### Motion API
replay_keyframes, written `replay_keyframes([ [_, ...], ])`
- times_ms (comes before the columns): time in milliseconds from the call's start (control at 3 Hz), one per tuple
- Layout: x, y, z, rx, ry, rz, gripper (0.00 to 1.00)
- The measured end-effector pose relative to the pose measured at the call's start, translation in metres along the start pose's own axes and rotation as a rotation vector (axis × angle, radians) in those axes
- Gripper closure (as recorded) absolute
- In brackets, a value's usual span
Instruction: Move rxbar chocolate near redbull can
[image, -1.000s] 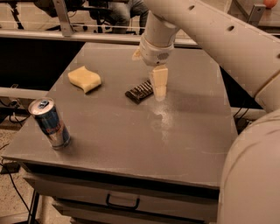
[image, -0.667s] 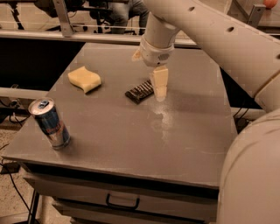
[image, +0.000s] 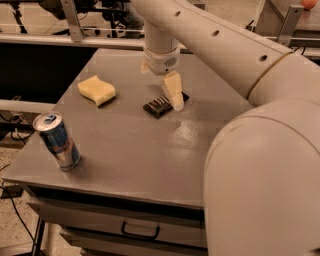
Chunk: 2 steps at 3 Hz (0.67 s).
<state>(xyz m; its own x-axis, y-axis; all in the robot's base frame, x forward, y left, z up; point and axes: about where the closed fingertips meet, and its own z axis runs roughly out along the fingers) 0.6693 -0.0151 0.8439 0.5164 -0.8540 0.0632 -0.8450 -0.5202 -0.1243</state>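
The rxbar chocolate (image: 159, 105), a flat black bar with white stripes, lies on the grey table (image: 150, 150) near its middle back. My gripper (image: 169, 94) points down from the white arm, right over the bar's right end. The near cream finger (image: 173, 90) reaches down to the bar's right edge, and the other finger shows only partly behind the wrist. The fingers stand apart and hold nothing. The redbull can (image: 56, 139), blue and silver, stands upright near the table's front left corner, far from the bar.
A pale yellow wavy sponge (image: 96, 90) lies at the back left of the table, left of the bar. The robot's large white arm (image: 260, 150) fills the right side of the view. A drawer with a handle (image: 140, 231) is below the table's front edge.
My gripper has shifted a little to the left and now stands over the bar's right end. The bar, can and sponge have not moved.
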Motion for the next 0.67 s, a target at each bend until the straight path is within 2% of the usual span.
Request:
replay_keyframes([
  [333, 0.010, -0.004, 0.004, 0.000, 0.024, -0.019, 0.00],
  [667, 0.033, 0.000, 0.008, 0.040, -0.004, -0.011, 0.00],
])
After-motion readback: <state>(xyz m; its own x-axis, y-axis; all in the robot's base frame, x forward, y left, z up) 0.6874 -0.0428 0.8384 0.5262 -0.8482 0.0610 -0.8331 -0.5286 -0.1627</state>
